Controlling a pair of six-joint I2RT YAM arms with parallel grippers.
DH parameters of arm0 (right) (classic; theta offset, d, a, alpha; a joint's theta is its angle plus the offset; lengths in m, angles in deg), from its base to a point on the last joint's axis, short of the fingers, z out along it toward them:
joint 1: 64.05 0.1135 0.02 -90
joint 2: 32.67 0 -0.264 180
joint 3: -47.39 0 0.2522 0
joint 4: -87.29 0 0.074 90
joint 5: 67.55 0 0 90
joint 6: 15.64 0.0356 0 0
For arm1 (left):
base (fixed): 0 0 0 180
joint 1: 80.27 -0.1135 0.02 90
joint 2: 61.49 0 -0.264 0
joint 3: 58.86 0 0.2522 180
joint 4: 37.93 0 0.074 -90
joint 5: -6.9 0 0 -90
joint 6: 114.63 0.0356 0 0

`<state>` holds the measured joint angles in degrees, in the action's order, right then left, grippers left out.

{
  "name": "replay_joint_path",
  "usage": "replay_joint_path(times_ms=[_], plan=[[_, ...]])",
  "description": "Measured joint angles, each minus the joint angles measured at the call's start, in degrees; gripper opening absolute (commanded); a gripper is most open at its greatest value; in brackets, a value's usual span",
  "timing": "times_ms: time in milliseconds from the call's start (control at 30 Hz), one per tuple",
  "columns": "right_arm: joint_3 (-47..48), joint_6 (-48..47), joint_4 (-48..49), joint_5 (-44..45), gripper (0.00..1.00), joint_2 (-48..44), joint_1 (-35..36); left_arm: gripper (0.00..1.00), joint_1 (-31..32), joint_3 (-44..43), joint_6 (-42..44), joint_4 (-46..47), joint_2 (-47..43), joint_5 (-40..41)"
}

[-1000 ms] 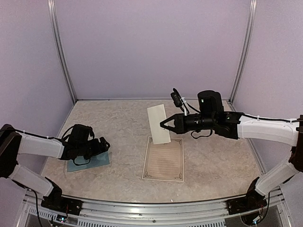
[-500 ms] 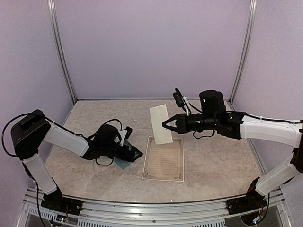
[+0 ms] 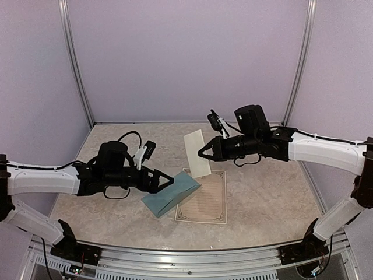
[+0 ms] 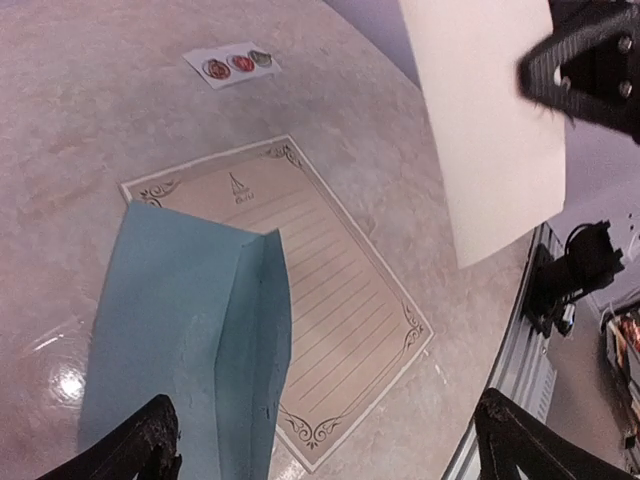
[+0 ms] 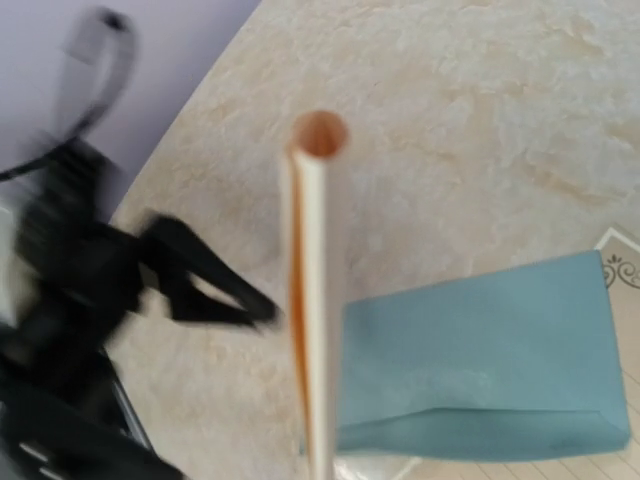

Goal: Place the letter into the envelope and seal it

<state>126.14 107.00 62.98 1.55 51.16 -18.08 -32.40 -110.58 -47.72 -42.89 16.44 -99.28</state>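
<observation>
Since the earlier frame, the left gripper (image 3: 166, 182) and the envelope (image 3: 172, 194) had moved to the centre. Its jaws stood wide, and the envelope lay just below them, overlapping the bordered sheet. The right gripper (image 3: 200, 153) was pinching a cream sheet (image 3: 195, 147).

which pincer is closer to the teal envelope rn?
Left. The left pincer sits open right at the envelope's left edge. The right pincer is up beyond its far right, shut on a plain cream sheet, clear of the envelope.
</observation>
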Motion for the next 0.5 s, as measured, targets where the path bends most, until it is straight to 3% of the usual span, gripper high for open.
replay_joint_path(times_ms=[200,500], plan=[[3.6,9.5,0.9,1.8,0.0,7.1,2.2,0.98,-10.3,2.4,-8.5,0.2,-7.7,1.7],[4.2,22.5,6.8,5.4,0.0,18.0,5.8,0.98,-11.9,4.6,-10.3,-0.6,0.3,0.7]])
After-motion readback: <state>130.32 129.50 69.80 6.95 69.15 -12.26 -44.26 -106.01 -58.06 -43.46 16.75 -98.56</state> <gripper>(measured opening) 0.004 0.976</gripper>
